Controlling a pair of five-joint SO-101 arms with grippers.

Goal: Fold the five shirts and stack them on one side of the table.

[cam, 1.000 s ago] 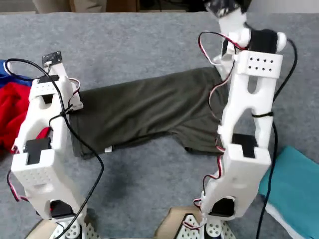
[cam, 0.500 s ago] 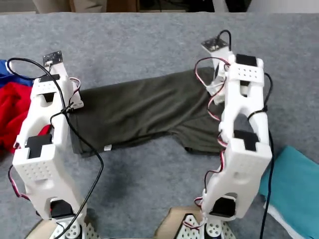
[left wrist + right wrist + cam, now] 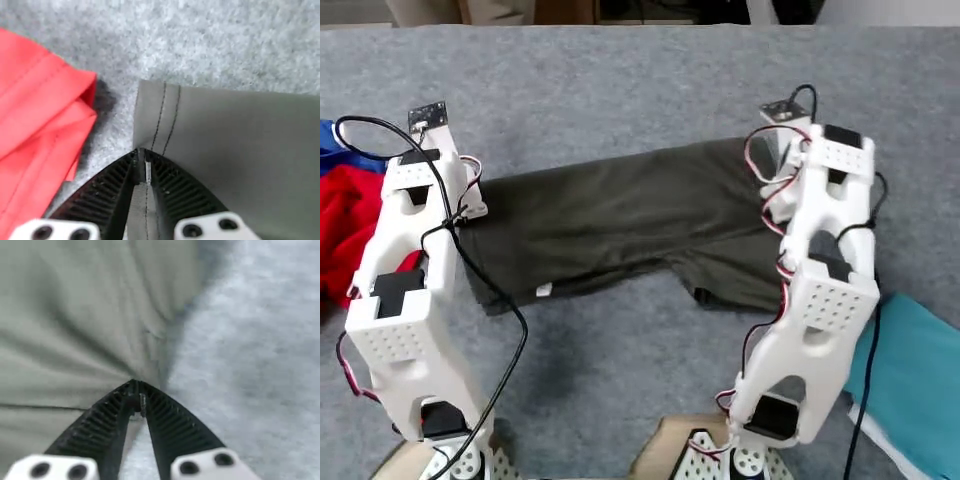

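As both grippers are clamped on the green shirt [image 3: 620,225], which lies across the middle of the table [image 3: 620,80], the fold in my judgement needs the two arms to lift and carry together at equal height, so the cloth does not twist. The left gripper [image 3: 141,157] pinches the stitched hem at the shirt's 9 o'clock edge, and the right gripper [image 3: 138,392] pinches its 3 o'clock edge. From above the arms cover both pinches, and I cannot tell how many layers each one holds. The red shirt [image 3: 345,225] at 9 o'clock and the teal shirt [image 3: 920,370] at 4 o'clock are cut off.
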